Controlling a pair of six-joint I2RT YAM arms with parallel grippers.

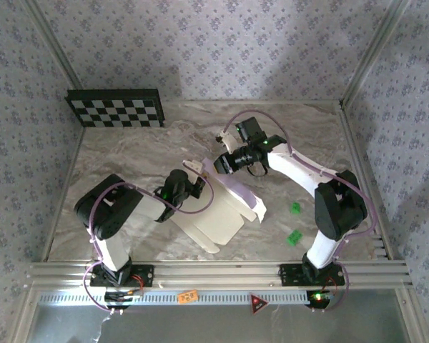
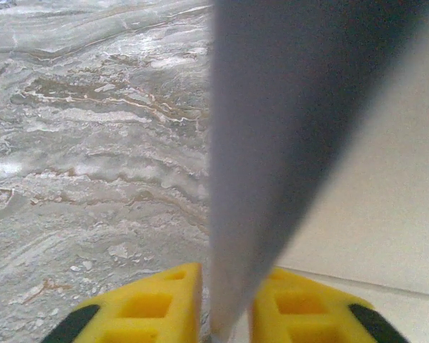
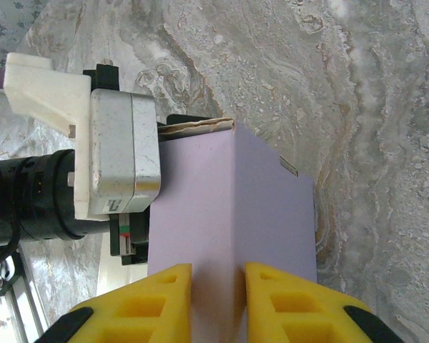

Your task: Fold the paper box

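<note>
Paper box (image 1: 216, 207) sits half-folded on the marbled bench (image 1: 129, 146) at the centre of the frame, one wall raised. Left jaws pinch a thin upright panel; right jaws close narrowly on the lavender wall. Uneven pulling could probably crease the card, or let a panel slip free and spring flat.

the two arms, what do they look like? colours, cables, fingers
Both the left arm and the right arm have white links between bulky black joints, with thin purple cables looping alongside. Small green lights glow near each wrist. The left gripper's fingers and the right gripper's fingers are bright yellow blocks with square recesses and black patches at the outer edges.
</note>
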